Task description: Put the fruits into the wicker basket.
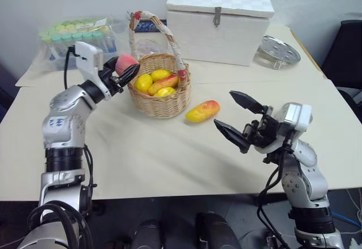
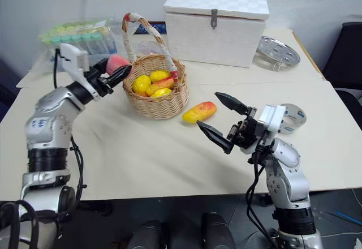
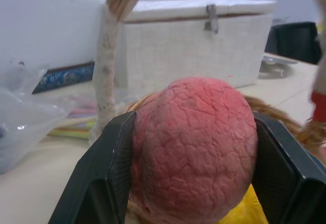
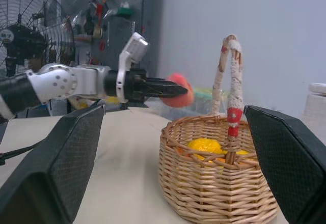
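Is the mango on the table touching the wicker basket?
Apart. In the left eye view a strip of bare table shows between the mango and the foot of the wicker basket.

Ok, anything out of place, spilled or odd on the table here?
Nothing spilled or damaged. The basket stands upright with fruit inside. One mango lies on the table beside it, not yet put in. The left gripper holds the peach by the basket's rim; the right gripper is open.
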Robot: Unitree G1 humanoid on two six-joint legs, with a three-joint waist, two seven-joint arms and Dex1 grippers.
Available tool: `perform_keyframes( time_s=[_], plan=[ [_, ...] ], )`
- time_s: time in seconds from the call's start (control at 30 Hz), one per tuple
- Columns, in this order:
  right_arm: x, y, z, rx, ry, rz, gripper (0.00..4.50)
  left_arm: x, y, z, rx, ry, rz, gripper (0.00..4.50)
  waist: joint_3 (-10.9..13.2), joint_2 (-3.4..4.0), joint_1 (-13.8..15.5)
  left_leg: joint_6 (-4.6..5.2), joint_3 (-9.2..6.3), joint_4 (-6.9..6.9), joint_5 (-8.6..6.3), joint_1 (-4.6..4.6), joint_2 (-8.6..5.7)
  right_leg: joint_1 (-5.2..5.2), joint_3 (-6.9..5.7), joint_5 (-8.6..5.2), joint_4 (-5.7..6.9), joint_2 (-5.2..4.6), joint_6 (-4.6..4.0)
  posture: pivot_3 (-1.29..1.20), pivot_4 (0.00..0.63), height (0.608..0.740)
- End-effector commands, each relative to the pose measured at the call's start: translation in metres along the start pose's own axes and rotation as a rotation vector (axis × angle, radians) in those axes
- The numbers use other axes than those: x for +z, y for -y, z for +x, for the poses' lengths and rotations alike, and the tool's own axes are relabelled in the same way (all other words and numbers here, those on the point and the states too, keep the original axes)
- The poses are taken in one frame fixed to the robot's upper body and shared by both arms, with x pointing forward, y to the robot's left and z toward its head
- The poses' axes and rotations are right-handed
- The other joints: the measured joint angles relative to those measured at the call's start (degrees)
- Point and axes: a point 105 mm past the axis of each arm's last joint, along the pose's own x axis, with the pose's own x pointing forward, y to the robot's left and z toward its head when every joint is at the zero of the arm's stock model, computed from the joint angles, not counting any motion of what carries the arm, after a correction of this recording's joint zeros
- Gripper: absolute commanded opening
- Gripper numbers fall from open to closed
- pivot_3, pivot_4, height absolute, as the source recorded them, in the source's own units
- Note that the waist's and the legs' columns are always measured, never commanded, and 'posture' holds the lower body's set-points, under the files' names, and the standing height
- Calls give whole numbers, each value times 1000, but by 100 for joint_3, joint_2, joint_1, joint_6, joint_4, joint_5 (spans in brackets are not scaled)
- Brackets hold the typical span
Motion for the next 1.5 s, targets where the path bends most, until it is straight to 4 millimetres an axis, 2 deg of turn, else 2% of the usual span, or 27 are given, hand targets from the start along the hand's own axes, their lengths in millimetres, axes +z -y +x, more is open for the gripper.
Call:
perform_keyframes(
  time_s=[0.03, 0.13, 0.17, 0.37, 0.47, 0.53, 0.57, 0.63, 0.7, 0.83, 0.93, 0.97, 1.03, 1.1, 1.2, 1.3, 1.4, 1.5],
  plan=[
    [4, -1, 2, 15, 8, -23, 4500, 7, -4, 8, -20, 40, 16, 3408, 0, 0, 6, 0, 4, 2, -1, -8, 0, -8, -2, 0, 1, 3, 0, 0, 150, 740],
    [1, -2, 1, 9, -4, -27, 4500, 6, 1, 13, -60, 41, 52, 4323, -2, -4, 8, 0, 11, 8, -1, -46, 0, -46, -26, 2, 3, 7, 3, 0, 150, 740],
    [1, -2, 0, 5, -7, -29, 4500, 6, 3, 13, -71, 44, 49, 4464, -2, -4, 9, 0, 14, 15, -1, -69, 0, -69, -30, 3, 10, 7, 6, 0, 150, 740],
    [-2, -1, -8, -26, -36, -47, 4500, 8, 9, 1, -147, 64, 86, 4464, -2, -4, -16, -2, 23, 47, -1, -81, -2, -82, -27, 4, 29, 21, 8, 0, 150, 740],
    [-5, 11, -25, -51, -118, -129, 4500, 22, 13, -25, -220, 111, 169, 4464, -1, -4, -40, -3, 26, 66, -2, -75, 4, -83, -18, 4, 33, 23, 7, 0, 150, 740],
    [-10, 21, -45, -60, -205, -206, 4500, 34, 16, -51, -273, 151, 209, 4464, 1, -8, -57, -3, 26, 72, -2, -74, 8, -82, -11, 4, 38, 22, 7, 0, 150, 740],
    [-11, 25, -53, -63, -242, -235, 4500, 38, 26, -69, -367, 154, 206, 4464, 1, -8, -52, -3, 26, 71, -3, -73, 14, -83, 0, 4, 38, 20, 7, 0, 150, 740],
    [-17, 34, -72, -75, -345, -289, 4500, 23, 35, -99, -463, 19, 313, 4464, 1, -9, -133, -4, 27, 70, -4, -73, 21, -84, 29, 4, 38, 19, 6, 0, 150, 740],
    [-27, 38, -91, -64, -455, -326, 4500, 11, 38, -124, -503, -89, 307, 4464, 1, -8, -143, -4, 29, 53, -6, -64, 17, -81, 45, 2, 43, 11, 3, 0, 150, 740],
    [-40, 45, -117, -37, -603, -420, 4500, -5, 43, -160, -497, -208, 205, 4464, 1, -9, -140, 6, 27, 59, -10, -59, 17, -77, 46, 1, 36, -20, 1, 0, 150, 740],
    [-55, 65, -121, -31, -778, -527, 4500, -19, 48, -178, -458, -267, 138, 4464, 2, -8, -166, 15, 28, 59, -14, -55, 10, -77, 46, 1, 42, -40, 1, 0, 150, 740],
    [-57, 69, -114, 2, -806, -573, 4500, -22, 49, -181, -442, -272, 124, 4464, 2, -8, -186, 14, 30, 59, -13, -54, 6, -79, 47, 0, 46, -47, 1, 0, 150, 740],
    [-51, 77, -71, 63, -727, -666, 4500, -30, 52, -186, -416, -276, 84, 4464, 2, -8, -243, 8, 31, 59, -10, -53, 6, -83, 47, -1, 51, -48, -3, 0, 150, 740],
    [-51, 77, -18, 214, -672, -757, 4500, -34, 58, -183, -419, -257, 67, 4464, 5, -5, -352, 1, 33, 57, -6, -50, 10, -86, 49, -2, 60, -44, -5, 0, 150, 740],
    [-55, 80, 24, 338, -658, -839, 4500, -33, 64, -173, -437, -223, 69, 4464, 5, -7, -348, -24, 24, 29, 8, -40, 14, -88, 43, -9, 66, -35, -18, 0, 150, 740],
    [-61, 83, 47, 426, -678, -876, 4500, -32, 68, -166, -458, -205, 73, 4464, 4, -10, -257, -43, 8, 3, 21, -36, 14, -86, 29, -23, 60, -34, -41, 0, 150, 740],
    [-73, 80, 57, 566, -763, -856, 4500, -31, 71, -163, -474, -191, 78, 4464, 4, -10, -250, -35, 4, 6, 20, -72, 12, -106, 19, -25, 60, -44, -44, 0, 150, 740],
    [-72, 81, 64, 643, -809, -855, 4500, -29, 72, -159, -470, -169, 81, 4464, 4, -10, -288, -17, 16, 8, 13, -83, 5, -114, 20, -19, 61, -55, -32, 0, 150, 740]
  ],
)
